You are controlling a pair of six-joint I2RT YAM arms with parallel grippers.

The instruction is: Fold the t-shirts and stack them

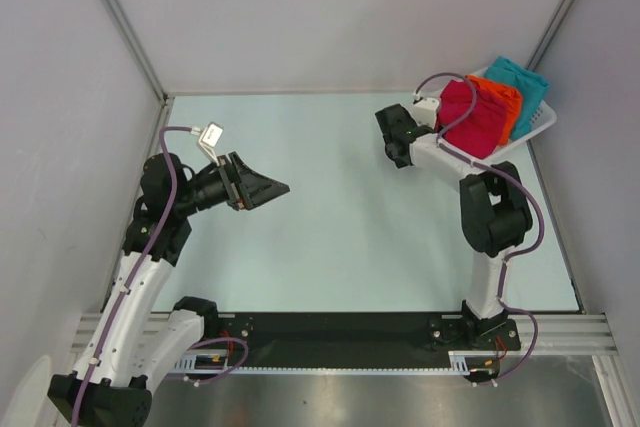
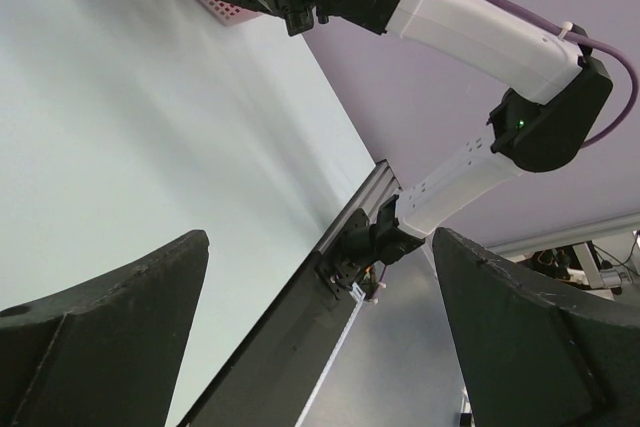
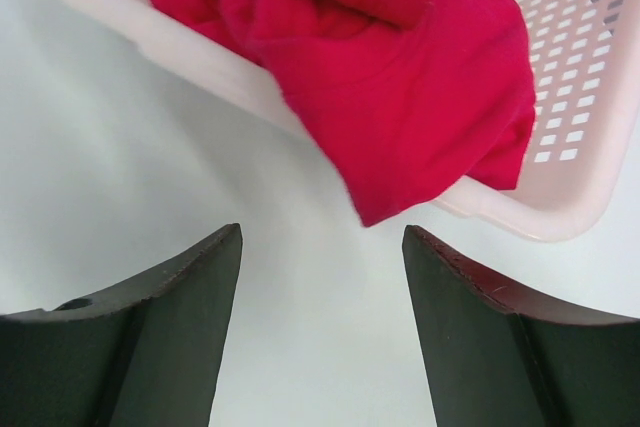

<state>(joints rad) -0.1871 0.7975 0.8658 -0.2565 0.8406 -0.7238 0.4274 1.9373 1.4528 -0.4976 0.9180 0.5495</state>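
Remotely, I saw the left gripper (image 1: 272,188) wide open, empty, above the bench (image 1: 350,247); the right gripper (image 3: 320,247), partly open, held nothing beside the crimson t-shirt (image 3: 400,67) overhanging the far-right basket (image 3: 585,67).

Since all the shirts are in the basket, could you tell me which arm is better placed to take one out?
Right. The right hand, open, faces the crimson t-shirt hanging over the rim of the white basket; the left hand, also open, hovers far across the table.
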